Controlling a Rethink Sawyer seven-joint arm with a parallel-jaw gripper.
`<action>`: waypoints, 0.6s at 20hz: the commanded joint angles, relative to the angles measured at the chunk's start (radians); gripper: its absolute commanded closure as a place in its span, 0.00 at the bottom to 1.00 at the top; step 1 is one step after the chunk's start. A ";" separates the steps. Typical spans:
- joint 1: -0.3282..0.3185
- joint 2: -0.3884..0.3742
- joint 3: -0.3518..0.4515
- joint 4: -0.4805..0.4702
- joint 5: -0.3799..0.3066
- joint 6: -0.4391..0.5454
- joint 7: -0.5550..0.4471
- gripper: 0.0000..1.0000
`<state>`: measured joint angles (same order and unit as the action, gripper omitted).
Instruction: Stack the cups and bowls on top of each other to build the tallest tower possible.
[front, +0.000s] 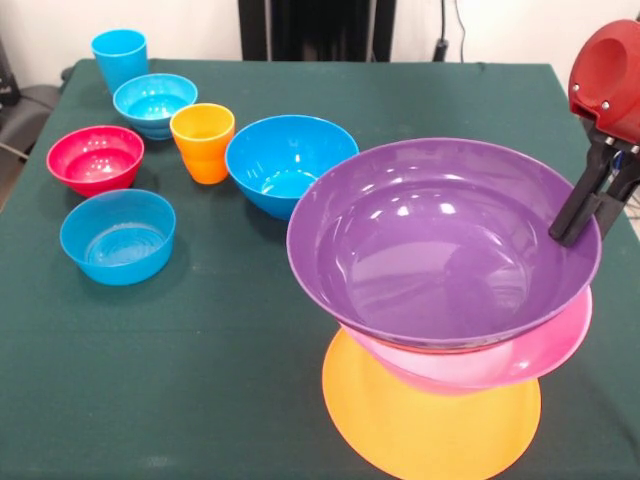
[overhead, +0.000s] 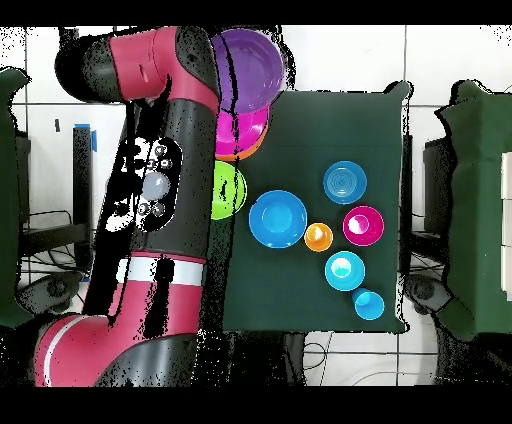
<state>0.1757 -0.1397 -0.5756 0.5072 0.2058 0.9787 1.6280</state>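
Observation:
My gripper (front: 582, 222) comes in from the right and is shut on the right rim of the large purple bowl (front: 440, 250), which is held up in the air above the pink bowl (front: 525, 350). The pink bowl rests on the flat orange bowl (front: 430, 425) near the table's front edge. In the overhead view the purple bowl (overhead: 250, 68) lies just beyond the pink bowl (overhead: 250, 130), and the green bowl (overhead: 232, 190) is half hidden by my arm. The orange cup (front: 203, 142) and the light blue cup (front: 120, 57) stand upright on the left.
A large blue bowl (front: 285, 160), a red bowl (front: 95, 158) and two small light blue bowls (front: 153, 103) (front: 118, 235) stand loose on the green tablecloth (front: 230, 370) at the left. My arm (overhead: 175, 150) runs along one table side.

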 joint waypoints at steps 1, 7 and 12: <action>0.004 -0.019 0.130 0.113 -0.095 -0.043 -0.197 1.00; 0.013 -0.020 0.130 0.123 -0.098 -0.051 -0.170 1.00; 0.022 -0.037 0.133 0.160 -0.105 -0.071 -0.154 1.00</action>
<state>0.1781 -0.1438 -0.5560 0.5246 0.2058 0.9681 1.6280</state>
